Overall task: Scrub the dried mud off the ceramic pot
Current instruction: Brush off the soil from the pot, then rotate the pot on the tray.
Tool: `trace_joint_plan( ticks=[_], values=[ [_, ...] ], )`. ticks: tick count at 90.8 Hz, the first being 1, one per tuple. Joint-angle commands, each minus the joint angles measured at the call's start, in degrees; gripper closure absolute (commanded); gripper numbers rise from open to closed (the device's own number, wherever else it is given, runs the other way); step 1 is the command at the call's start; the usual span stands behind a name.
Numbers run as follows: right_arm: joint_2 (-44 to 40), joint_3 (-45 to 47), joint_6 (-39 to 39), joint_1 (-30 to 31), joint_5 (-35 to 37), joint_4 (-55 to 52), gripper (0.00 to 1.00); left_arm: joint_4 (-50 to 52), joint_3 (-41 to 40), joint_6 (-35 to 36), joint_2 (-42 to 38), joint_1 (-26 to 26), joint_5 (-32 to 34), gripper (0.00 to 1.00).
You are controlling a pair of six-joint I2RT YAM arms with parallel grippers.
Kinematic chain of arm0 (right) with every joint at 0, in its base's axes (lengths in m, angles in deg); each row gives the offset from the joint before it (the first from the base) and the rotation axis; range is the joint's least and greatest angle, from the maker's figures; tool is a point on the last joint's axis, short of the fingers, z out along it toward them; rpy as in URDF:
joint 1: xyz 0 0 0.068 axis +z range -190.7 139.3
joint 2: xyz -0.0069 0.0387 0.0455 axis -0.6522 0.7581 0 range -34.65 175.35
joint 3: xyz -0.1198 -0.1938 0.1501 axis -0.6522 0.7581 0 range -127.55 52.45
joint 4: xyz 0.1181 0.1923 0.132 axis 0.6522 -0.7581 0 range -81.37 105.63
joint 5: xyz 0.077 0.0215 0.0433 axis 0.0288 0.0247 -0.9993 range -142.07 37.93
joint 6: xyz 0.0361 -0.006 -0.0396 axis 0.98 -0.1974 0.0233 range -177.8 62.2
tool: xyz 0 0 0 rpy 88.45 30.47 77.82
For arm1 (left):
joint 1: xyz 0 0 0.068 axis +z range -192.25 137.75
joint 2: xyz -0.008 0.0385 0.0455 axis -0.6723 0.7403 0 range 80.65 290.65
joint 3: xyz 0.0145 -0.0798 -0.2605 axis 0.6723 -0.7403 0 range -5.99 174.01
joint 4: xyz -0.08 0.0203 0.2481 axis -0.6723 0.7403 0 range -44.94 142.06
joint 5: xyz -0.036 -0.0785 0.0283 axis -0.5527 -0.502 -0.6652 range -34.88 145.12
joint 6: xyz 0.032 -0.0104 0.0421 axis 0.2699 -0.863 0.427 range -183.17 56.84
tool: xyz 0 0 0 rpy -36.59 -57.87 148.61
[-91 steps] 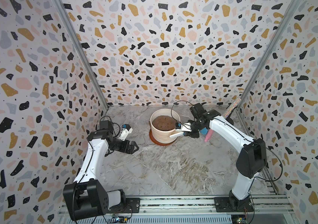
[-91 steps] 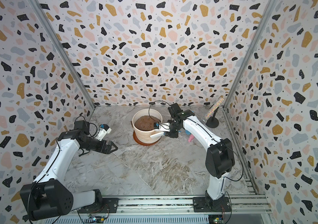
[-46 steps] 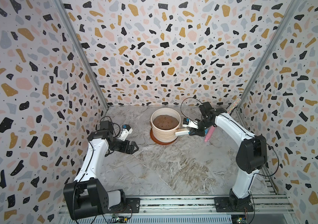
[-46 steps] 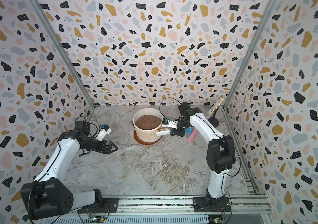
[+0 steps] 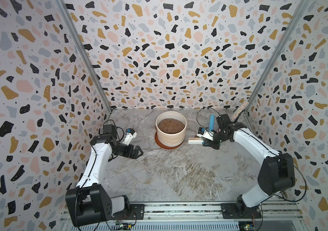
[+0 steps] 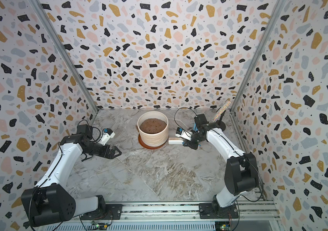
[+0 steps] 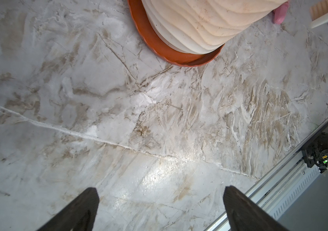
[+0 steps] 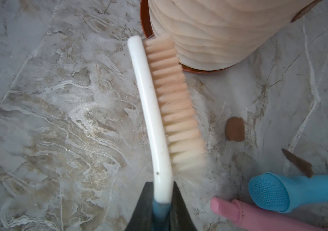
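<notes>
The cream ribbed ceramic pot [image 5: 170, 133] [image 6: 153, 136] stands on its terracotta saucer [image 5: 167, 147] at the back middle, filled with brown soil. My right gripper [image 5: 206, 142] [image 8: 162, 192] is shut on the handle of a white scrub brush [image 5: 195, 141] [image 8: 155, 112]. The brush's bristled end lies close beside the pot's lower wall [image 8: 219, 30]. Two flakes of dried mud [image 8: 235, 129] lie on the table to the right of the pot, and a brown patch [image 8: 304, 11] shows on the pot's side. My left gripper [image 5: 137, 153] [image 7: 160, 188] hangs open and empty to the left of the pot.
A blue tool [image 8: 299, 192] [image 5: 211, 125] and a pink tool [image 8: 249, 214] lie on the marble table just behind my right gripper. A glittery stick on a black stand [image 5: 239, 110] leans in the back right corner. The metal rail [image 7: 279, 192] runs along the table's front edge.
My right gripper has drawn the brush to the right, off the pot's side and lower toward the table. The left arm has not moved.
</notes>
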Motion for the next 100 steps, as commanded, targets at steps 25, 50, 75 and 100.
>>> trace_joint_plan(
  ticks=[25, 50, 75, 100],
  values=[
    [-15.7, 7.8, 51.2, 0.1, 9.2, 23.8, 1.00, 2.8, 3.0, 3.3, -1.7, -0.3, 1.4, 0.00],
    [-18.4, 5.2, 76.5, 2.2, 0.7, 17.6, 1.00, 4.2, 10.8, -0.1, 0.2, -1.7, 5.3, 0.00],
    [-18.3, 1.9, 77.8, 9.7, 4.9, 10.7, 1.00, 12.4, 22.7, 6.6, 3.0, -11.0, -1.4, 0.08],
    [-23.8, 1.8, 70.8, 9.7, 12.8, -0.5, 1.00, 5.8, 28.0, 32.4, 7.7, -22.2, -10.9, 0.00]
  ],
)
